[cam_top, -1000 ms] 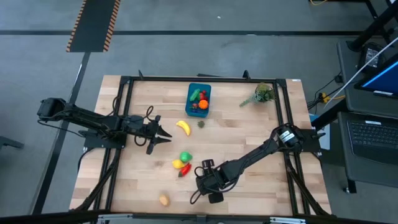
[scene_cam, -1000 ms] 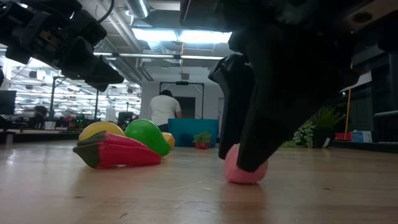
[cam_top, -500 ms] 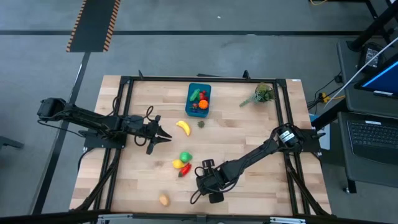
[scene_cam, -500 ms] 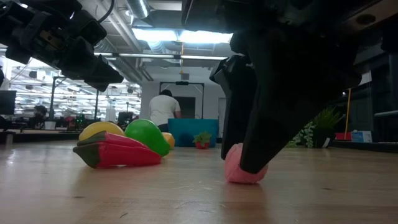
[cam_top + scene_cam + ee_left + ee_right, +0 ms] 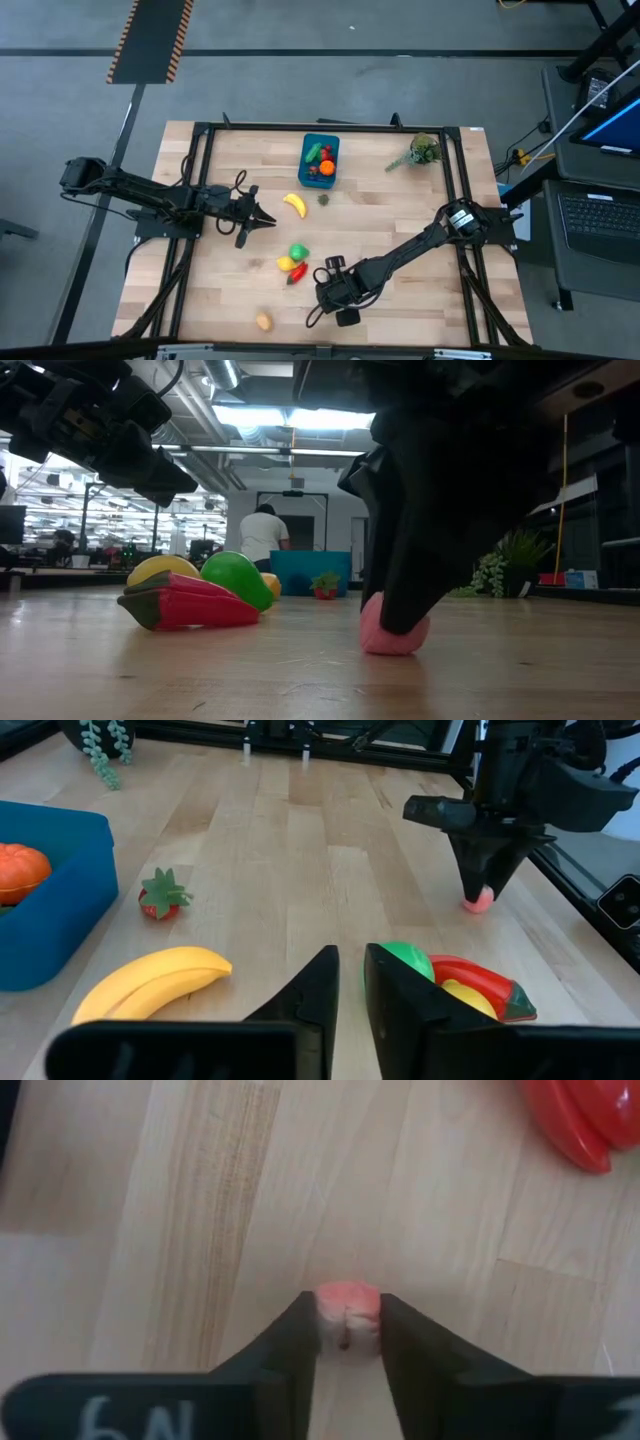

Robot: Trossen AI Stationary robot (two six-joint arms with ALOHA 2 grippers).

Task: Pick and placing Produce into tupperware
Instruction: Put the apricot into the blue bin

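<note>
The right claw gripped the small pink fruit on the desk; best lift straight, squeezing steadily.

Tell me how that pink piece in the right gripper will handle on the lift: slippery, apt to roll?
The pink piece looks small and rounded, so it would probably roll if dropped. The right gripper pinches it only at its sides, near the fingertips, so it may slip. It is likely light, like the other toys.
</note>
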